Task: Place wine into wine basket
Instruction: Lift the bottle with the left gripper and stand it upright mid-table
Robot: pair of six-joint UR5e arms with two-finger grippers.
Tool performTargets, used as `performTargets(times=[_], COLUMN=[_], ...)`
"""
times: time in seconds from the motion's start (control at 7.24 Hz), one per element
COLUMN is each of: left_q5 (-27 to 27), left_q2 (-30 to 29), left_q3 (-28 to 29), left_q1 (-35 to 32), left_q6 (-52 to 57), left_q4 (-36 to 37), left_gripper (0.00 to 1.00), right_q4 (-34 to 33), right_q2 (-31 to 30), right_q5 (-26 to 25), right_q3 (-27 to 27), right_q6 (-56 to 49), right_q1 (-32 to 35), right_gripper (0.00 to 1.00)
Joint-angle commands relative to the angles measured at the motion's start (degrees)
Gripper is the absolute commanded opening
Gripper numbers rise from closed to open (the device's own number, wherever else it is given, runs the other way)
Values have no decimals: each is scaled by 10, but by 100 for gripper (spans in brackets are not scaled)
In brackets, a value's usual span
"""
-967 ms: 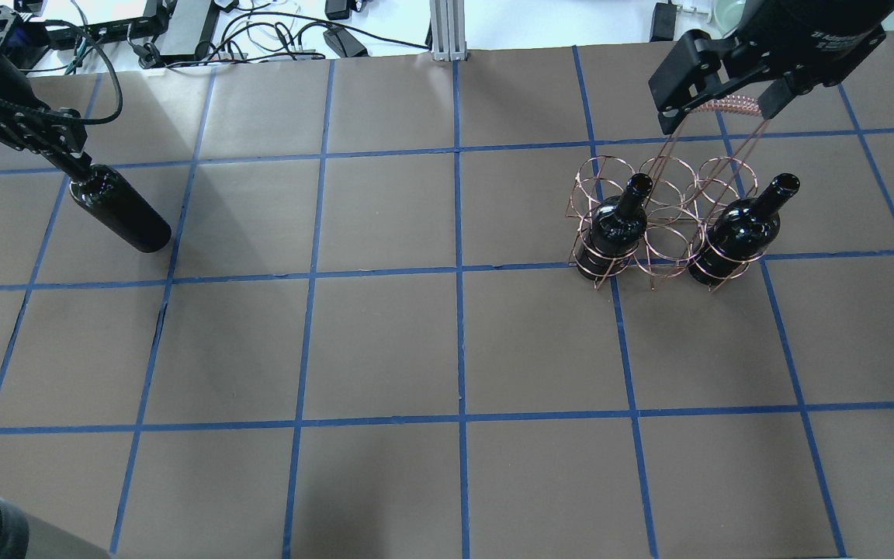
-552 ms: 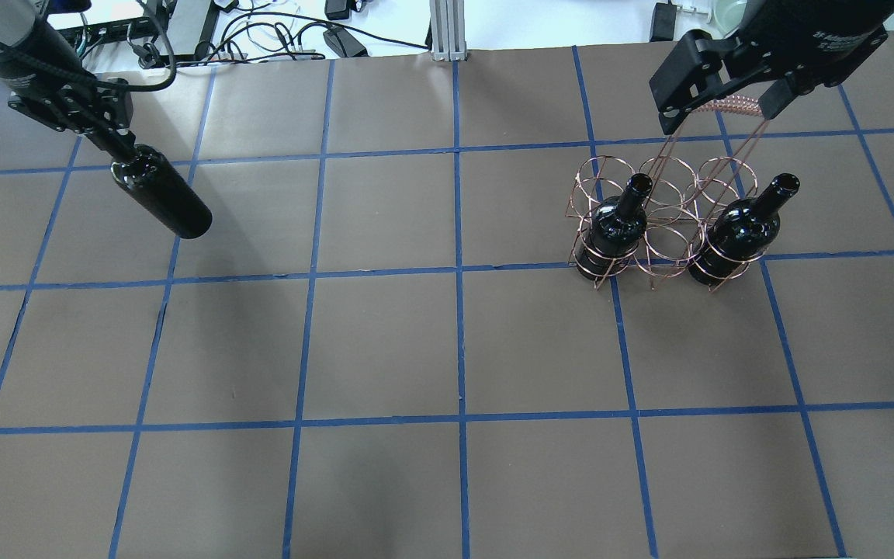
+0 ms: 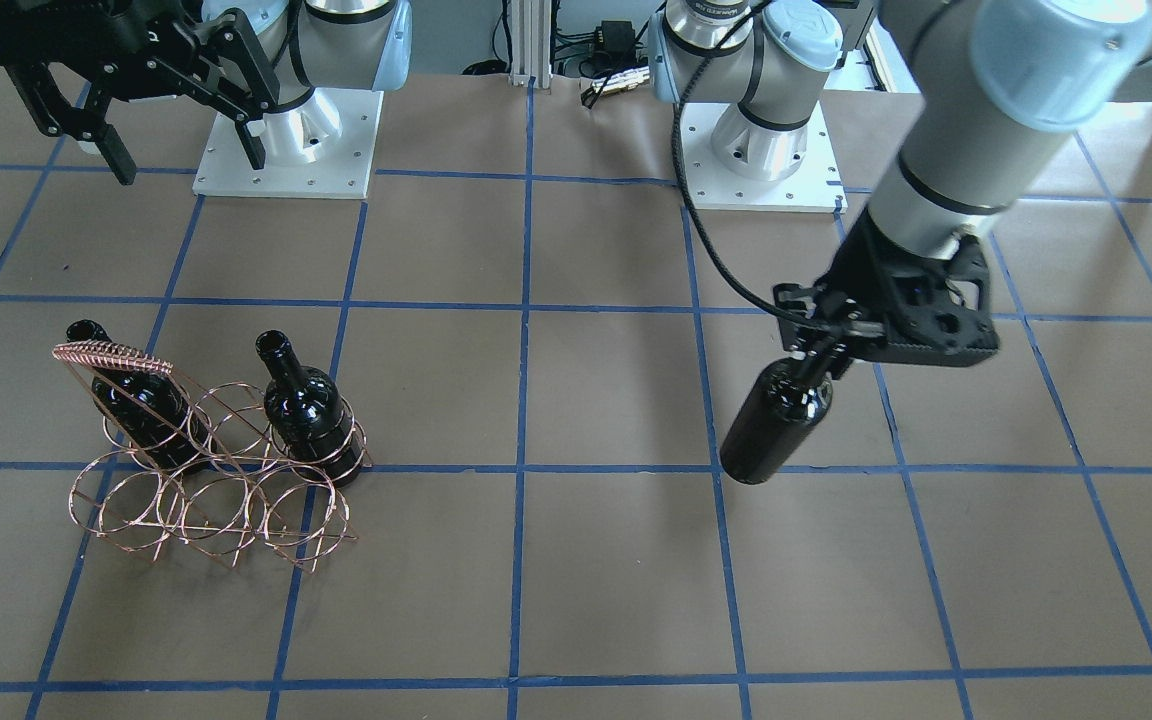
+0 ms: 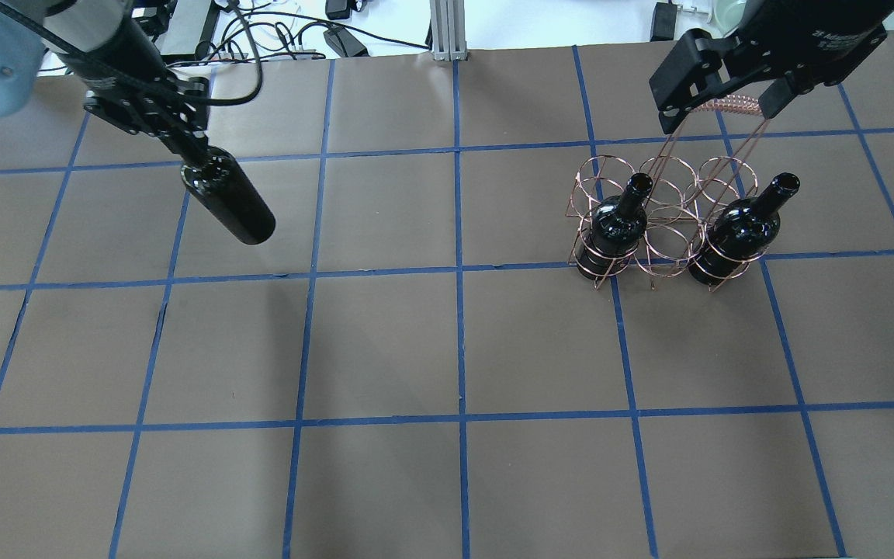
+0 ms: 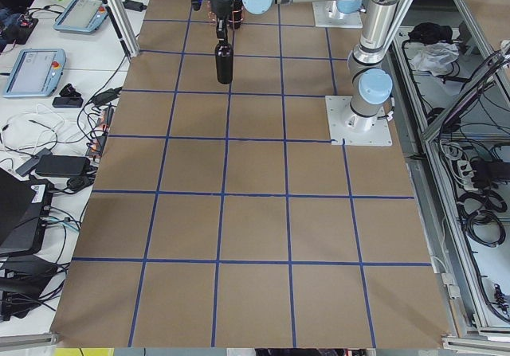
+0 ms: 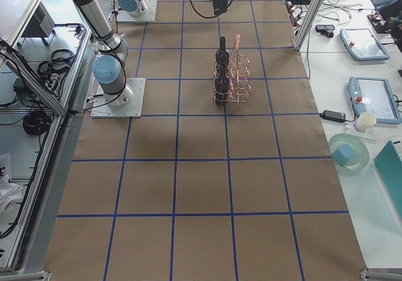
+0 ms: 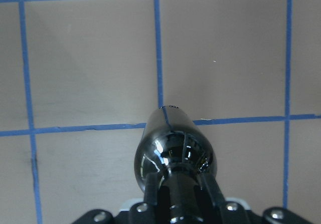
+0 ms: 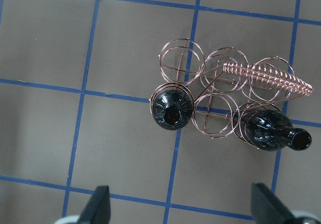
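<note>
Left jaws grip the wine (image 4: 228, 199) aloft; right jaws gape over the wine basket (image 8: 261, 72) holding 2 bottles (image 8: 171, 112).

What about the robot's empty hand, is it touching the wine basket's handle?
Apart. The front-facing view shows the right hand open, with bare table between it and the wine basket's handle. In the overhead view they only overlap.

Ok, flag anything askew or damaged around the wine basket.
Nothing stands out. The wine basket sits flat; one wine bottle and a second bottle stand upright in its end rings, nothing spilled. Its handle bar slants, apparently by design. The third bottle hangs from the left gripper.
</note>
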Motion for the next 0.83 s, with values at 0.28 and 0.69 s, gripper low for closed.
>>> performTargets(times=[0.28, 0.69], left_q5=[0, -1], left_q2=[34, 28], left_q3=[-68, -102], left_q1=[-151, -191], left_q6=[-78, -77], left_q4=[12, 29], left_gripper=[0, 0], right_q4=[0, 0], right_q2=[0, 0], right_q5=[0, -1], right_q3=[0, 0], right_q6=[-1, -1], right_q1=[0, 0], right_gripper=[100, 100])
